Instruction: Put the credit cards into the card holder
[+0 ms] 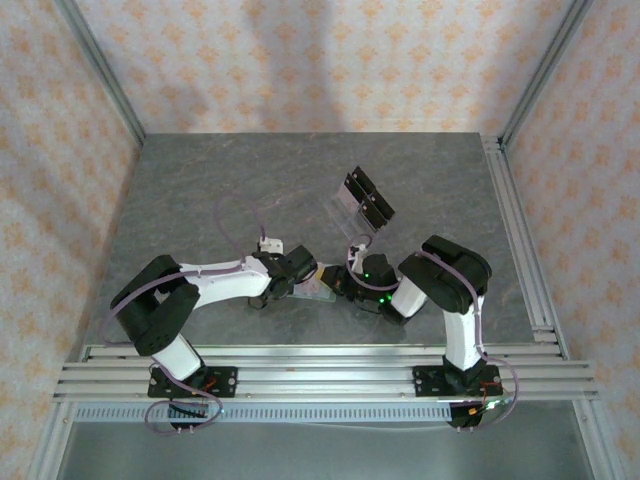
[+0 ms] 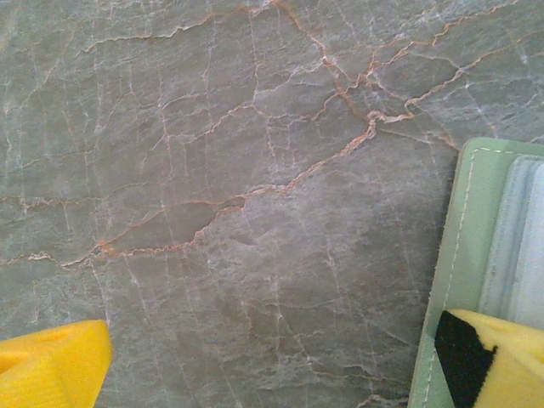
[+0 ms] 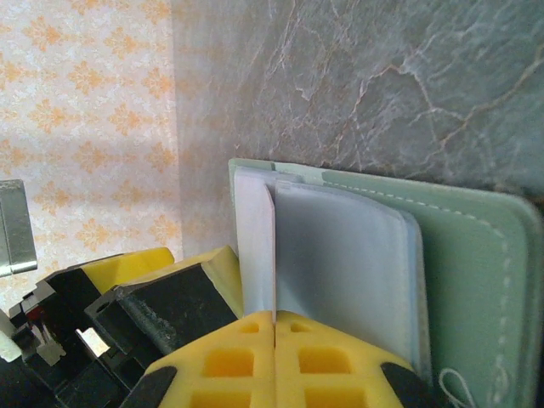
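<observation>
Now right claw (image 3: 274, 327) tight on the card holder (image 3: 463, 255); left claw (image 2: 272, 336) apart alongside.

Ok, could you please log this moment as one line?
left end effector: open, one fingertip over card holder | right end effector: shut on thin pale sheet

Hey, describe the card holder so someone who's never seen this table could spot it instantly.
On the grey marble table, look toward the front where the open left pincer meets the right pincer, shut on a thin sleeve page. The card holder lies flat between them: sage-green, stitched border, pale sleeves inside, unlike the clear tilted rack with black parts farther back.
</observation>
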Controlling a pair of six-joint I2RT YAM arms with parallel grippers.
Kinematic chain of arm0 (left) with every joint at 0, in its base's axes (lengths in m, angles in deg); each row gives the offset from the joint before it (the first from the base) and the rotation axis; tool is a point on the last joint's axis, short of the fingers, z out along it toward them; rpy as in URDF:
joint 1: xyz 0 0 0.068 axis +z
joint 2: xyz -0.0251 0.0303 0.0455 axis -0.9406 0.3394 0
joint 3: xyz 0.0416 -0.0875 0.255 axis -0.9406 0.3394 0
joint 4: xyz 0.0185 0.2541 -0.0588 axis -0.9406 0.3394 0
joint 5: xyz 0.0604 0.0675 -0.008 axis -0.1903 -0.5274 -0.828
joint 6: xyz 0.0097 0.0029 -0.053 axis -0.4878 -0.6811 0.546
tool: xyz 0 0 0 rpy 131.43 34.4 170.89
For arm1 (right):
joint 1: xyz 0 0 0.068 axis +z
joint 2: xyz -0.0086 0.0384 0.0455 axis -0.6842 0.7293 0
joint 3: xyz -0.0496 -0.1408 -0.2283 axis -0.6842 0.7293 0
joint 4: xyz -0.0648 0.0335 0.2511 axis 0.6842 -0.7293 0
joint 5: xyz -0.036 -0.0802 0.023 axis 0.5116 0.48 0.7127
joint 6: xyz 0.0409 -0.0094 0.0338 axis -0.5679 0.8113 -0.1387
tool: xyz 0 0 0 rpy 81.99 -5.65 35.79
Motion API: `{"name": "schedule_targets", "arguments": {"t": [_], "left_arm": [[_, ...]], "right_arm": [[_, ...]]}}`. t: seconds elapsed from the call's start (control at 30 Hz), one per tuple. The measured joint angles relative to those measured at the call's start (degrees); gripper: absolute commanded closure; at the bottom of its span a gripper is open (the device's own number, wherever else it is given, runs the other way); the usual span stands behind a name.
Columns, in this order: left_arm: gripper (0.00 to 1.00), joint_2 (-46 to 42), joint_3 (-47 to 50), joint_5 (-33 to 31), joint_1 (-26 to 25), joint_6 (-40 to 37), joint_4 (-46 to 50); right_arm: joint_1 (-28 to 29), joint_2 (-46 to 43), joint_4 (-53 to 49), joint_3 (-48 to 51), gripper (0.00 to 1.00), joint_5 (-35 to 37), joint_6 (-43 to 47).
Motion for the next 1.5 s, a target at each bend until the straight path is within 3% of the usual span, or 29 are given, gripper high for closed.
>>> {"name": "schedule_targets", "arguments": {"t": [0.8, 1.27, 1.5], "left_arm": [[0.0, 0.0, 0.0, -0.4, 0.0, 0.0, 0.0], [0.0, 0.0, 0.0, -0.4, 0.0, 0.0, 0.0], [0.0, 0.0, 0.0, -0.4, 0.0, 0.0, 0.0]], "right_arm": [[-0.1, 1.2, 5.2, 2.1, 1.0, -0.2, -1.6], [-0.2, 1.3, 1.0, -1.2, 1.0, -1.0, -1.0], [-0.1, 1.0, -1.2, -3.1, 0.72, -1.9, -0.6]]}}
